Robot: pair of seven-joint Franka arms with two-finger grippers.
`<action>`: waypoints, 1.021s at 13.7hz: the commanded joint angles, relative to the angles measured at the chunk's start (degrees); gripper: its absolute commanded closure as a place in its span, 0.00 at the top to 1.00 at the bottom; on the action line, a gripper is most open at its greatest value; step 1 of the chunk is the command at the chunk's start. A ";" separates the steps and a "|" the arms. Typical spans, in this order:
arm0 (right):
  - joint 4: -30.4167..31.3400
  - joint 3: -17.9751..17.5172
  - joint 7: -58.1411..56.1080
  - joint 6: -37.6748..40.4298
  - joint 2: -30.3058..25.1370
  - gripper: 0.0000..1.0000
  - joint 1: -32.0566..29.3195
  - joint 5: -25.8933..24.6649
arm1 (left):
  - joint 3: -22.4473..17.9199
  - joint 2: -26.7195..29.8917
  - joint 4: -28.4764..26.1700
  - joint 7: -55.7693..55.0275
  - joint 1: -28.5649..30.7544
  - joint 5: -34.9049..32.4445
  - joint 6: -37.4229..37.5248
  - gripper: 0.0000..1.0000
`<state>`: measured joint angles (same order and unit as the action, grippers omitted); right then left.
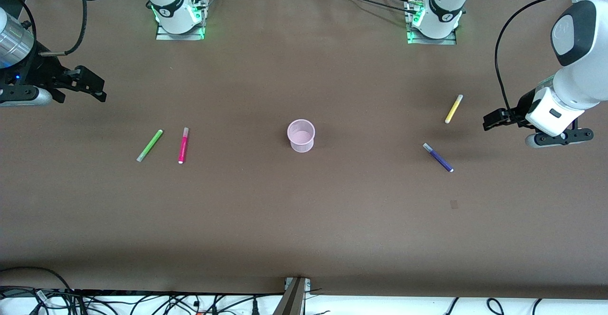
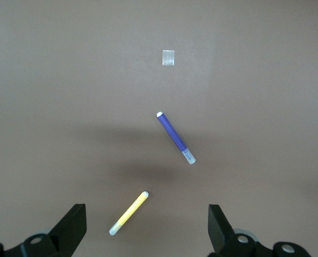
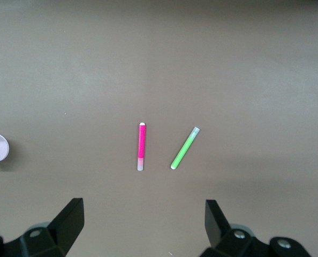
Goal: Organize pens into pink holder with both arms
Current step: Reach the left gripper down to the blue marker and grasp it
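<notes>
- Right arm's black two-finger tool is hovering with fingers spread wide, empty, over the brown bench at its own end.
- Slim green marker pen and magenta-pink marker pen are lying side by side, apart.
- Translucent pale-pink round cup is standing upright mid-bench.
- Dark purple pen is lying nearer the front camera than the yellow pen.
- Left arm's tool is hanging wide, empty.

so 4 pens: green, pink, yellow, purple; 1 pink holder; 2 arms; 1 bit of tape
</notes>
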<state>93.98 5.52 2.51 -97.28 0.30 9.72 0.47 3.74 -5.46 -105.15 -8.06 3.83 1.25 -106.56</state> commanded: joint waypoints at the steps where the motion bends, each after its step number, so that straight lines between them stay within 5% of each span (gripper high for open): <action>1: 0.41 -0.60 0.65 -0.28 -0.65 1.00 -0.67 0.94 | -0.14 -0.25 0.12 -1.25 0.04 1.12 -0.05 1.00; 7: 0.50 -0.51 0.83 2.88 -0.65 1.00 -0.67 0.94 | -0.14 -5.52 -0.31 -22.66 -0.05 1.03 -3.20 1.00; 14: 0.41 -0.60 0.83 2.18 -0.30 1.00 -0.67 0.94 | 0.30 -15.45 -7.07 -34.83 -0.49 0.77 -22.26 1.00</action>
<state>94.09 5.52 2.53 -95.12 0.36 9.72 0.47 4.06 -19.19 -110.15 -41.12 3.67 1.27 -124.25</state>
